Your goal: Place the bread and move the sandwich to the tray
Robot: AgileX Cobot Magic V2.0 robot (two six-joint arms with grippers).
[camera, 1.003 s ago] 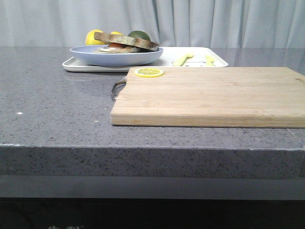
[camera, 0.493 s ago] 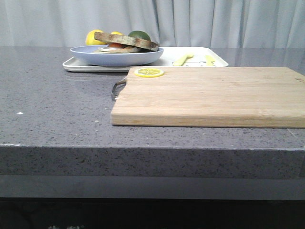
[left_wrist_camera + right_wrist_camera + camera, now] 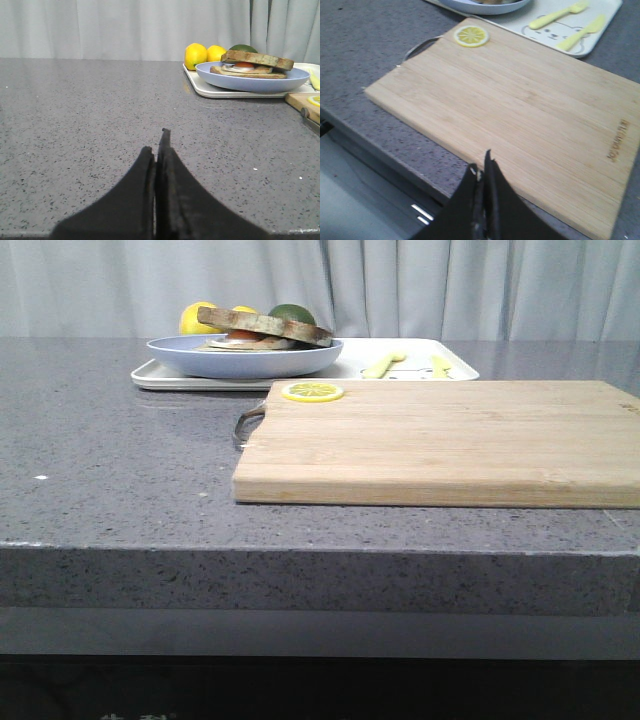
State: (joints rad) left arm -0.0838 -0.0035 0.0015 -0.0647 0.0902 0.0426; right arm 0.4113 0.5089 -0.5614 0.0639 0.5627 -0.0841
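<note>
On the far-left part of the table [image 3: 120, 460], the sandwich [image 3: 265, 330] sits in its blue plate [image 3: 245, 358] resting on the tray's [image 3: 400, 375] left end. Cutting board [image 3: 440, 440] lies near the table's front edge, lemon slice [image 3: 312, 392] at its far-left corner. Left gripper [image 3: 156, 145] and right gripper [image 3: 481, 167]: jaws pressed together, holding nothing.

One sandwich [image 3: 262, 330], one plate [image 3: 244, 357], one tray [image 3: 415, 373], one cutting board [image 3: 440, 440], one lemon slice [image 3: 312, 392], two yellow utensils [image 3: 559, 16].

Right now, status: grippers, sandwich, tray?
Left gripper and right gripper shut, empty. Egg sandwich on pale blue round plate, sitting in white rectangular tray. Nothing obstructing.
</note>
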